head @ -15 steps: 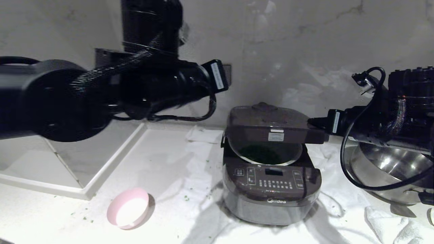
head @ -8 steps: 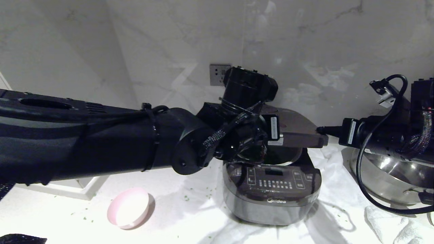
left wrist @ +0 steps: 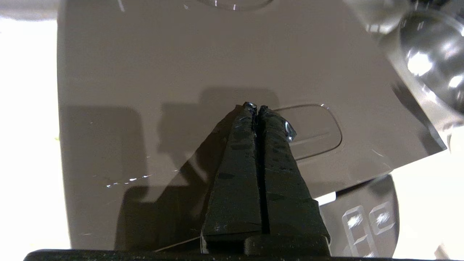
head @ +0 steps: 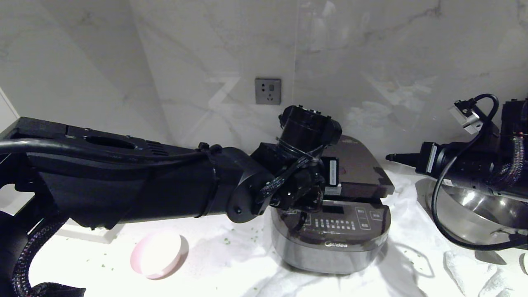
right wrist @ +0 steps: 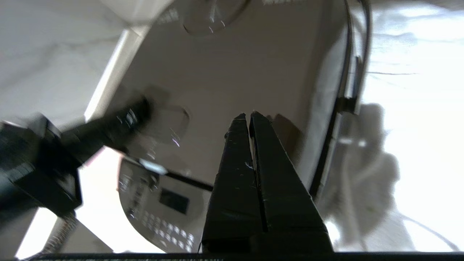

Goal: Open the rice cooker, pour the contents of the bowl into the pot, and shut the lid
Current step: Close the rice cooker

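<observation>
A: What do you have around the cooker (head: 330,231) at this moment?

B: You have one cooker on the white counter (head: 214,255), sitting on a rumpled white cloth (head: 404,231) near the back wall. Its lid (head: 354,169) is down almost flat, with only a thin gap showing over the button panel at the front. One pink bowl (head: 156,253) lies tilted on the counter toward the front left, well apart from the cooker, and its white inside looks bare. A few green bits (head: 226,241) are scattered on the counter between bowl and cooker.

A: And what blocks your view?

B: Your left arm (head: 165,185) crosses the head view from the left edge and hides the lid's left half and part of the panel. The pot is not visible under the lid.

A: The two grippers?

B: Your left gripper (left wrist: 256,107) has its fingers pressed together, holding nothing, with the tips over the lid top right at the oval release button (left wrist: 311,130); I cannot tell whether they touch it. Your right gripper (head: 390,156) is pinched together as well, empty, hanging just off the lid's right edge and apart from it.

A: Anything else on the counter?

B: One steel pan (head: 474,214) stands at the right edge beneath your right arm, and one grey socket (head: 267,91) is on the wall behind.
</observation>
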`<state>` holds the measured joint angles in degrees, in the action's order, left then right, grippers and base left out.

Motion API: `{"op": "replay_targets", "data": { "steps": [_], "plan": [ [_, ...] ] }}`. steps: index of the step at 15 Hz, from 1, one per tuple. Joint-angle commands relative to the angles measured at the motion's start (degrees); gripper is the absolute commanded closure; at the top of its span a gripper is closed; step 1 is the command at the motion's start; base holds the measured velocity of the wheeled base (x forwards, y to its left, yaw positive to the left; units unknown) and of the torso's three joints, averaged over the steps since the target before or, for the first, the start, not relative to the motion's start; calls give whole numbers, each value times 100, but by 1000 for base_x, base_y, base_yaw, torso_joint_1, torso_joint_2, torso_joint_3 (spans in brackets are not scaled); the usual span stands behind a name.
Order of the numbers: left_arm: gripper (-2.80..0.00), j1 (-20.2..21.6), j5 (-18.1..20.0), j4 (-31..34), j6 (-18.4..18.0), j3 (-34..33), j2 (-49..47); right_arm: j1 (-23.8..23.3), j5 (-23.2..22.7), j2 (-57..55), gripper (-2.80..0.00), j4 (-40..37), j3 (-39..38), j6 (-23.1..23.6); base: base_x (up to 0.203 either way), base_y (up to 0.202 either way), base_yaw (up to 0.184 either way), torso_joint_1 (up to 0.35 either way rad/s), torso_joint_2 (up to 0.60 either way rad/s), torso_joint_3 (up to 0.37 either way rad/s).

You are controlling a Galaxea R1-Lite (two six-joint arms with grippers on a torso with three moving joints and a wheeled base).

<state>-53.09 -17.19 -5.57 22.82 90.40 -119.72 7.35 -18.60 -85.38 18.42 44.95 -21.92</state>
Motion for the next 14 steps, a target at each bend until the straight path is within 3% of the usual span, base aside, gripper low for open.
{"op": "replay_targets", "data": {
  "steps": [1,5,14],
  "plan": [
    [0,62,-12,3,-2,-313,180,3,-79,-197,0,100,-39,-168,0,0,0,0,0,0],
    [0,175,5,-38,26,-864,344,18,-328,-332,0,101,-55,-470,0,0,0,0,0,0],
    [0,175,31,-58,73,-1193,353,34,-495,-847,0,765,-464,-763,0,0,0,0,0,0]
  ]
}}
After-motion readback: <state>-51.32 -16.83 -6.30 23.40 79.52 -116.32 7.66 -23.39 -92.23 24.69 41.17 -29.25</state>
